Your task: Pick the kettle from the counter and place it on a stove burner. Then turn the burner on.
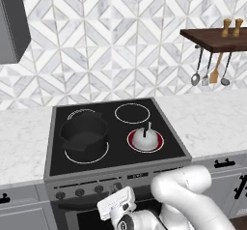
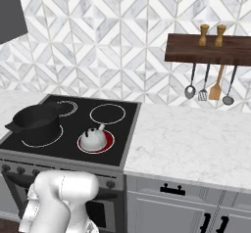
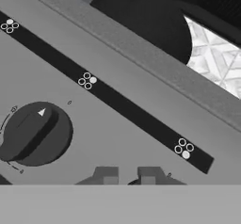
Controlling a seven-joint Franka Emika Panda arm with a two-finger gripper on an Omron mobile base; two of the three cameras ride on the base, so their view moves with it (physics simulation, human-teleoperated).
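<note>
The kettle (image 1: 146, 137) is seen on the red-glowing stove burner (image 1: 157, 147) from the base views. In the hand view, the gripper (image 3: 127, 175) is clenched on a knob; another knob (image 3: 34, 132) is shown beside it.

The kettle (image 2: 93, 139) sits on a red-glowing stove burner (image 2: 96, 142), right of the black pot (image 2: 35, 121).

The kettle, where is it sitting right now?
The kettle sits on the glowing red front-right stove burner, right of the black pot.

Black pot (image 1: 84, 132); shelf (image 2: 208, 49) with shakers (image 2: 211, 34), hanging utensils (image 2: 209, 86)
</note>
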